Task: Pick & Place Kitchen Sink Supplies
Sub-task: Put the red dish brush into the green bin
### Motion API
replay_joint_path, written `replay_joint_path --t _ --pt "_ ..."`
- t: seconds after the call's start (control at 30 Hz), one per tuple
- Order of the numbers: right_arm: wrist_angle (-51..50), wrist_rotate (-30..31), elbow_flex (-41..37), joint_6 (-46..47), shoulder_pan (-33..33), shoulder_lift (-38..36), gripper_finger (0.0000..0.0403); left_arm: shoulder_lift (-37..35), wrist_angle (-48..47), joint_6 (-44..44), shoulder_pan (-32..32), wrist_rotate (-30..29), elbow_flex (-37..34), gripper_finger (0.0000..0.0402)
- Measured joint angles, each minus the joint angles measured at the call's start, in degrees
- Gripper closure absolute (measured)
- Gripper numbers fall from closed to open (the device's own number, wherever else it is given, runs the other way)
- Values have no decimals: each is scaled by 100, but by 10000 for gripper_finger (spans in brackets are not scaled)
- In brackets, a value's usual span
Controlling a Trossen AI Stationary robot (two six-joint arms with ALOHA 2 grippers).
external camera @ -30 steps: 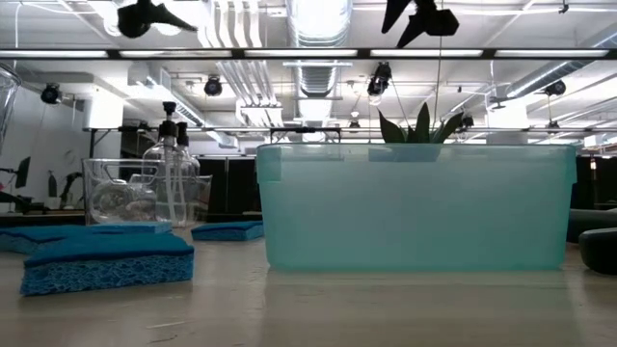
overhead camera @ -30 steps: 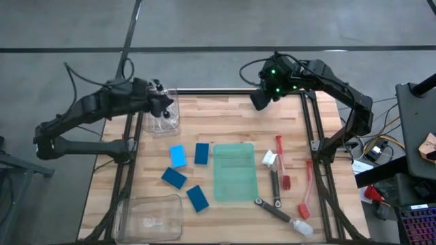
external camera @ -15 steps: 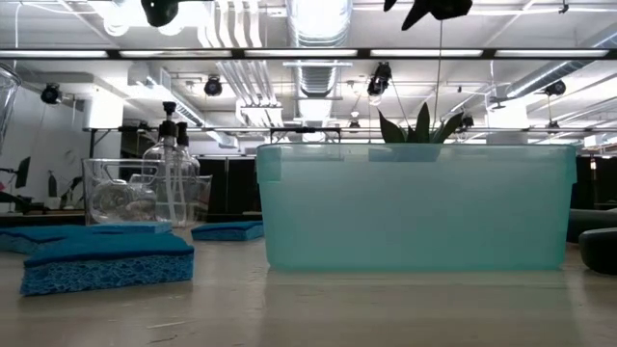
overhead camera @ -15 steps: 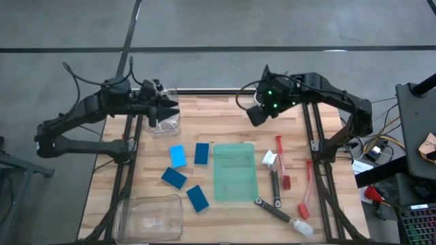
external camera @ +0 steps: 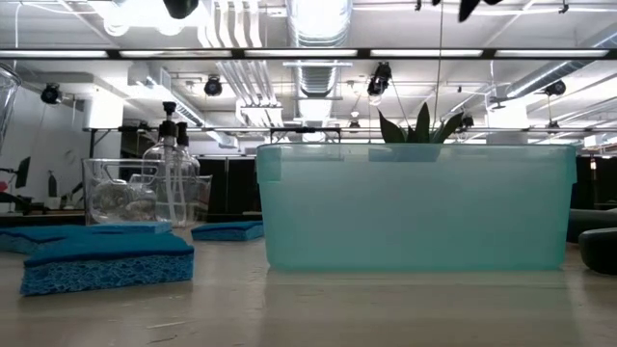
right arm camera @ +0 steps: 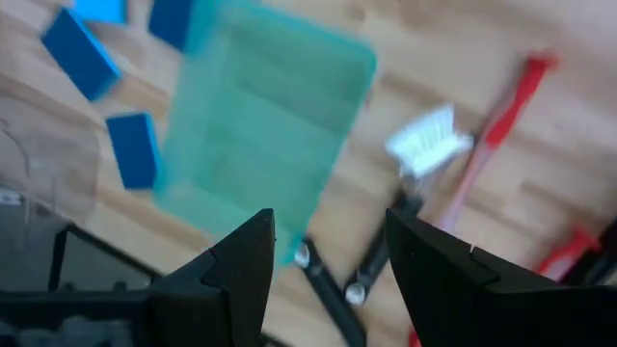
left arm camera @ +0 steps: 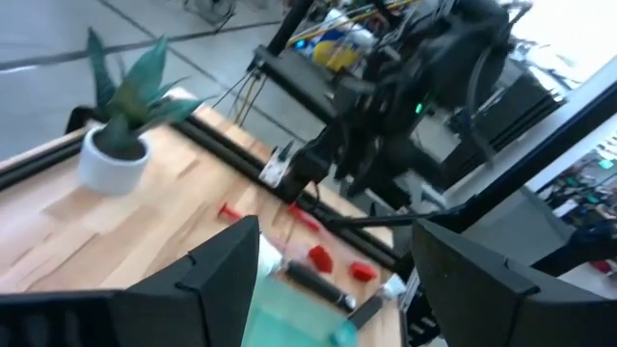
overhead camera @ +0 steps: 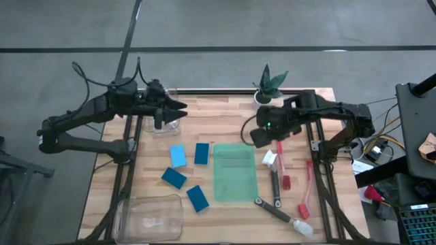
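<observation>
Clear bottles with black tops stand in a clear bin at the far left. My left gripper hovers open high above that bin, pointing right; it shows as in its wrist view. Four blue sponges lie flat on the wood left of the teal bin. Red, black and white brushes lie on the table right of the teal bin. My right gripper hangs open above the teal bin's far right corner, beside the white brush head; it shows as.
A small potted plant stands at the far edge, behind my right arm. A second clear bin sits at the near left corner. In the low view the teal bin fills the middle, with sponges to its left.
My right gripper has swung from the far edge, where it covered the plant, toward the near edge, and now hangs between the teal bin and the brushes. The plant has come into view. My left gripper has shifted a little to the right over the bottle bin.
</observation>
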Motion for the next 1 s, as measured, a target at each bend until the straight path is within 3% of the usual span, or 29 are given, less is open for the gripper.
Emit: replay_joint_path --t 0.27,0.43,0.8,1.0 --pt "27 -338 -925 471 439 -97 209 4 561 0 -46 66 0 140" --pt "274 -384 -1928 504 521 -461 209 54 654 2 -46 61 0 140" --pt "1961 -571 -4688 1373 525 -1887 209 92 647 -127 -46 48 0 140" --pt "2813 -572 -5719 1542 523 -2060 209 114 650 -131 -46 46 0 140"
